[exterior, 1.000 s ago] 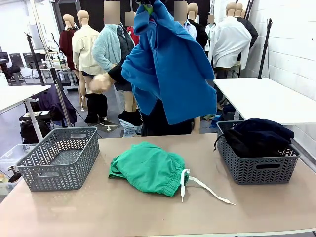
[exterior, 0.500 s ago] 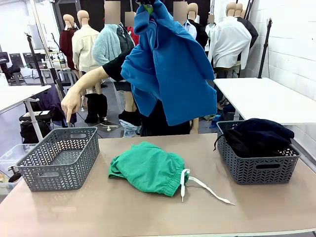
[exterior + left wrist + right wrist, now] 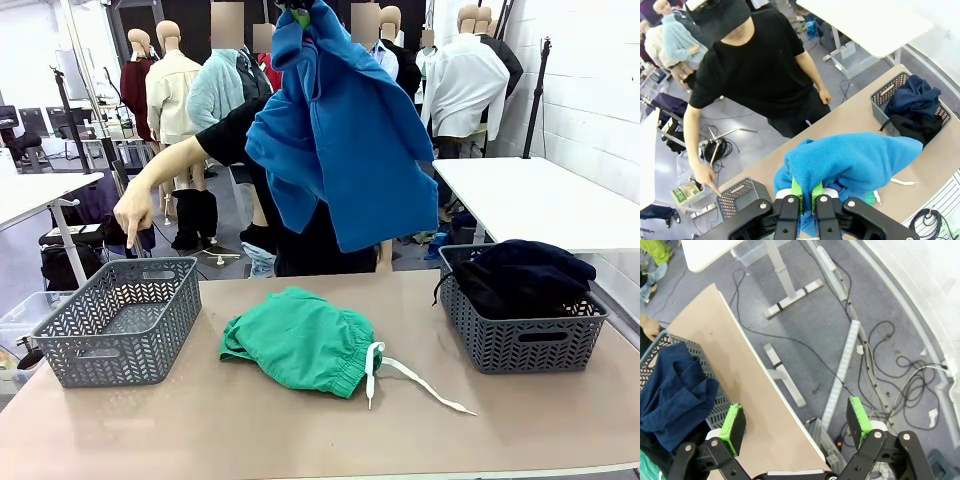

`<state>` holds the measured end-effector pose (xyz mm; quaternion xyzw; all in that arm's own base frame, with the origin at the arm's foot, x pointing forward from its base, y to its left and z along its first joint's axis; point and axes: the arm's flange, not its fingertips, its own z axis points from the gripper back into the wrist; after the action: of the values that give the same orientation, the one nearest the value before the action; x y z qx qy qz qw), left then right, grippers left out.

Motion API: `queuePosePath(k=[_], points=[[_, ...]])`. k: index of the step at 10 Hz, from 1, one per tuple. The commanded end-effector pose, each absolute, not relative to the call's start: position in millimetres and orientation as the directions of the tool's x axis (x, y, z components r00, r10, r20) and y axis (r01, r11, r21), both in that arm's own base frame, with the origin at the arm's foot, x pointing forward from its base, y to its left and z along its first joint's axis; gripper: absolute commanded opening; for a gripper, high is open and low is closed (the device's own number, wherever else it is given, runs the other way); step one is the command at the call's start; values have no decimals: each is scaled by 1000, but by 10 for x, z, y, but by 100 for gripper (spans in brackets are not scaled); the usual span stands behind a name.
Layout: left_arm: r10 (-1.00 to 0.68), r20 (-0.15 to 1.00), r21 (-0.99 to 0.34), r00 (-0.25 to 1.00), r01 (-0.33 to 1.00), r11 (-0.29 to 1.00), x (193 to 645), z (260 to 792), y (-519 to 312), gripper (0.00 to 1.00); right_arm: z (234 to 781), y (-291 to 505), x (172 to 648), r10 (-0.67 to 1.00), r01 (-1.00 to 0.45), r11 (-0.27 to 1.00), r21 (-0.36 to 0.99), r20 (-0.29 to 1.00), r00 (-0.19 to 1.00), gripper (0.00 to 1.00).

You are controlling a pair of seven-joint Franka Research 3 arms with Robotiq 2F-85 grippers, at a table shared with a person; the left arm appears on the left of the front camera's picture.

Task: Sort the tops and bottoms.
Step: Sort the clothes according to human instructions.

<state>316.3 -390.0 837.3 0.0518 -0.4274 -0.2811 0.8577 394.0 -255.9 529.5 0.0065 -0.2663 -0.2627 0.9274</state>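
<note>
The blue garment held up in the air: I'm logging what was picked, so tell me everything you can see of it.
The blue garment is a bright blue top of soft, fleecy-looking cloth. It hangs bunched and creased, high over the far side of the table, clear of its surface. The left gripper is shut on a fold at its top, green-padded fingers pinching the cloth.

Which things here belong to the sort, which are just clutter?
Job: blue fleece top held aloft; green drawstring shorts on table; empty grey plastic basket, person's hand pointing toward it; second grey plastic basket holding black garment and dark navy garment.
Clutter: white side table; floor cables.
</note>
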Motion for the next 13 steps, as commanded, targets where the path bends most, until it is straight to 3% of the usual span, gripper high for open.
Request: queuePosePath(k=[1, 7, 10, 13], points=[[-529, 716, 328, 456, 450, 831, 3143, 8397, -3848, 0, 5287, -2561, 3926, -477, 477, 868, 135, 491, 729, 100], [-526, 704, 329, 477, 438, 837, 3163, 8373, -3900, 0, 5287, -2561, 3926, -477, 477, 868, 135, 491, 729, 100], [-475, 778, 362, 411, 325, 874, 3306, 8664, -3541, 0, 5287, -2561, 3926, -477, 477, 868, 135, 491, 729, 100], [-320, 865, 293, 385, 128, 947, 3489, 8879, -2850, 0, 5287, -2561, 3926, -477, 477, 868, 135, 491, 729, 100]])
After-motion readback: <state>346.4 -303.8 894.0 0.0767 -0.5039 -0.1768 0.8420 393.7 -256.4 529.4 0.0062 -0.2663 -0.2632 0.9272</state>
